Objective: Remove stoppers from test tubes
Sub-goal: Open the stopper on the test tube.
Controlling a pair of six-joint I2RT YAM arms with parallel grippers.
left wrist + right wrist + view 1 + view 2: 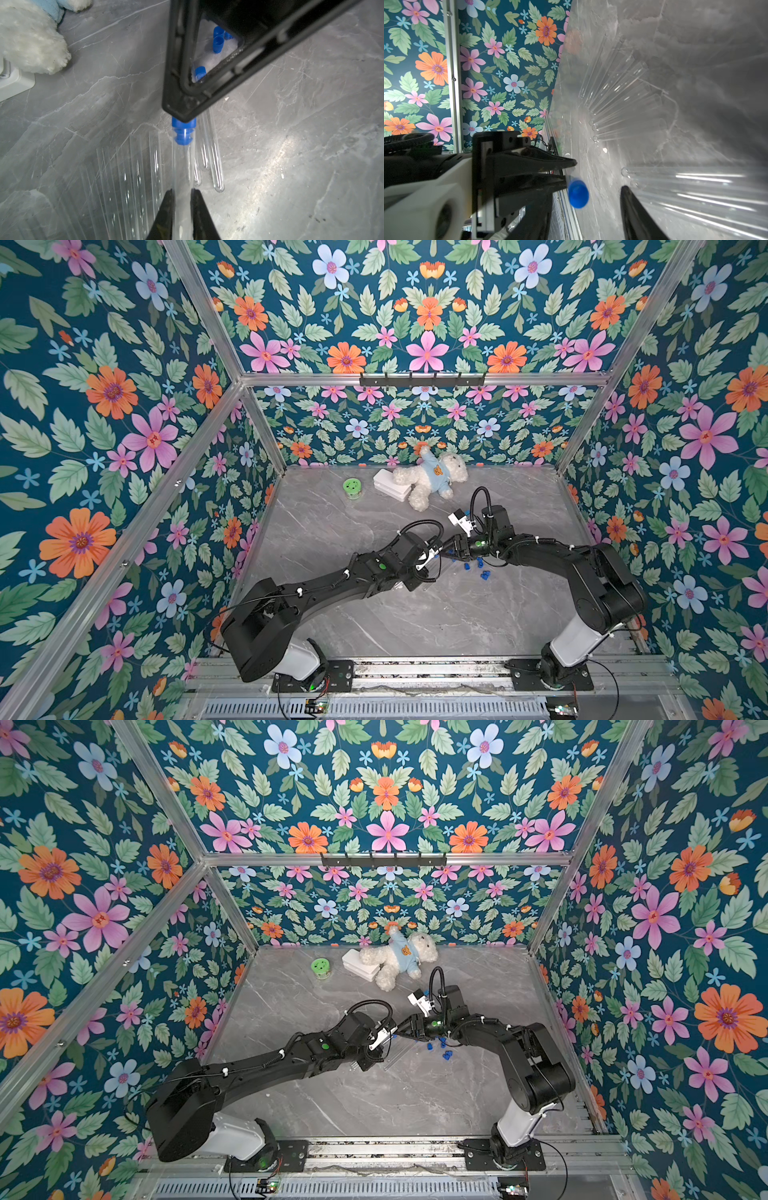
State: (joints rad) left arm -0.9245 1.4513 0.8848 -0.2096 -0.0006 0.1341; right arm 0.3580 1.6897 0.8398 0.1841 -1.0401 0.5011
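Note:
In the left wrist view my left gripper (182, 190) is shut on a clear test tube (182, 166) held off the table. A blue stopper (184, 131) sits in that tube's mouth. My right gripper (588, 192) stands open around this stopper (578, 193), with a gap to one finger (631, 203). In both top views the two grippers meet mid-table, left gripper (430, 556) facing right gripper (452, 549). Several uncapped test tubes (133, 176) lie on the marble below. Loose stoppers (478, 566) (441, 1045) lie under the right arm.
A white teddy bear (428, 479) in a blue shirt, a white box (388, 485) and a round green lid (353, 487) lie at the back of the grey marble table (436, 626). Flowered walls close in three sides.

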